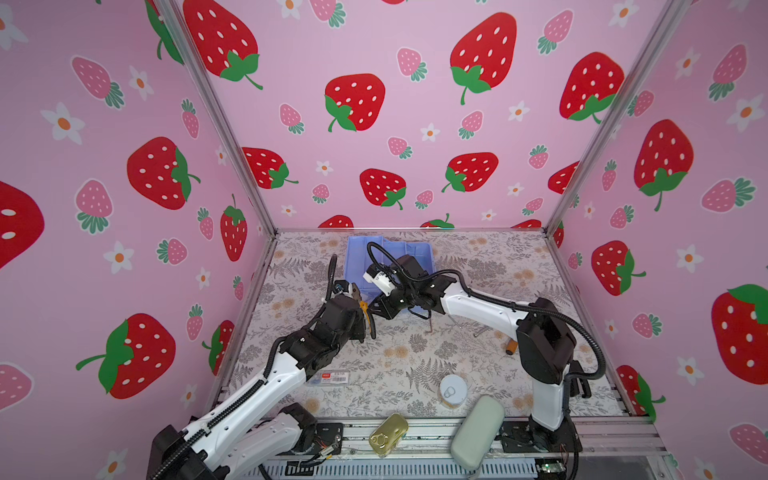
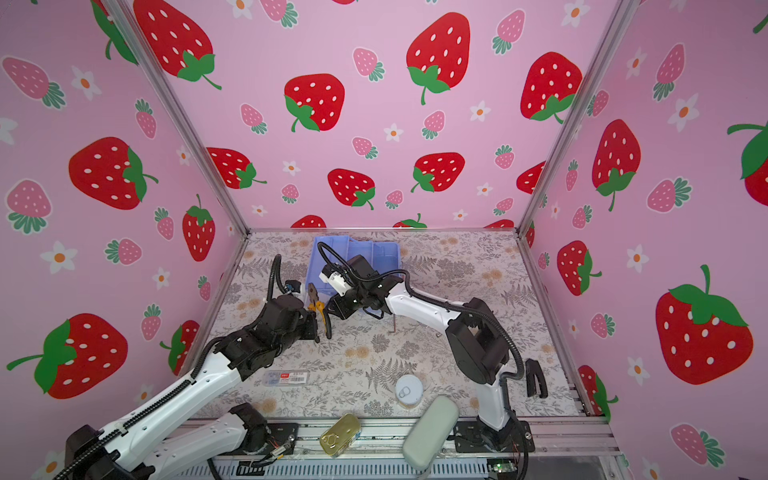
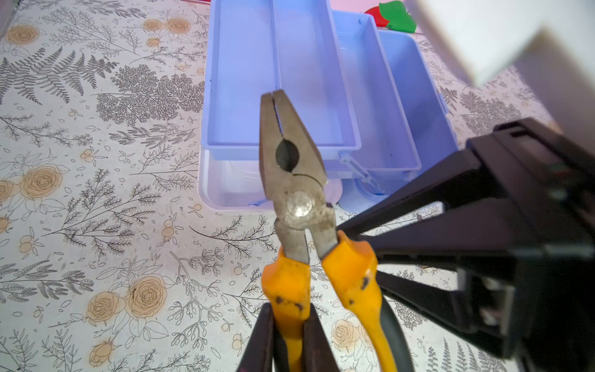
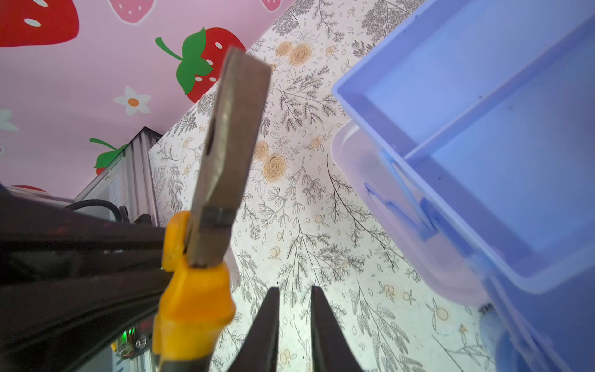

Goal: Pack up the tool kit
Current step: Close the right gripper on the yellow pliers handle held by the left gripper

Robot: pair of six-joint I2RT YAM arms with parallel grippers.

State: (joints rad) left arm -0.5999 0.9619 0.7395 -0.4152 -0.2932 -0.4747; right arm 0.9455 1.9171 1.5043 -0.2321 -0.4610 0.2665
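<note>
The tool kit (image 1: 360, 258) (image 2: 332, 254) stands open at the back middle of the table, its blue tiered trays (image 3: 244, 96) (image 4: 483, 96) spread out and bare inside. My left gripper (image 3: 291, 309) (image 1: 365, 322) (image 2: 316, 325) is shut on one yellow handle of the pliers (image 3: 296, 180) (image 4: 225, 145) (image 1: 360, 302) (image 2: 316, 305). It holds them above the table just in front of the kit, metal head toward the trays. My right gripper (image 4: 295, 290) (image 1: 376, 311) (image 2: 332, 309) hovers right beside the pliers' handles. Its fingers stand a narrow gap apart with nothing between them.
A flat clear case with a red label (image 1: 330, 377) lies near the left arm. A white-lidded can (image 1: 453, 390), a gold tin (image 1: 388, 434) and a grey-green oblong case (image 1: 478, 432) sit at the front edge. A hex key (image 1: 430, 328) and an orange-handled tool (image 1: 511, 347) lie at the right.
</note>
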